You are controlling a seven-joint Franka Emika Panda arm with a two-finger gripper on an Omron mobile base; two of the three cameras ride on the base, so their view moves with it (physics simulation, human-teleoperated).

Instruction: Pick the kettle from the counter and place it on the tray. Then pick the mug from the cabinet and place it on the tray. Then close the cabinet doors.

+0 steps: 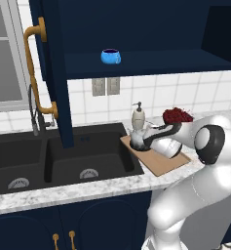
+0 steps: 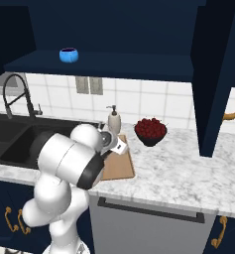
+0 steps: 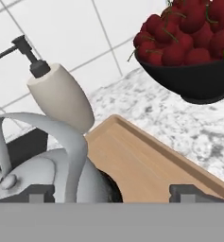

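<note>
**Kettle on tray, mug on shelf**

Kettle [image 3: 47,175] standing on tray [image 3: 146,165] at its sink end, between spread open hand [image 3: 112,193] fingers, ungripped. Mug [image 1: 110,56] alone on cabinet shelf [image 1: 151,62]. Bowl [image 2: 150,131] full of red fruit on surface [image 2: 183,168].

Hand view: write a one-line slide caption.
Kettle on the tray, soap bottle behind, bowl of cherries beyond.

Glossy white rounded arm segments with dark joint rings and small dark-tipped gripper [image 3: 112,193].
</note>
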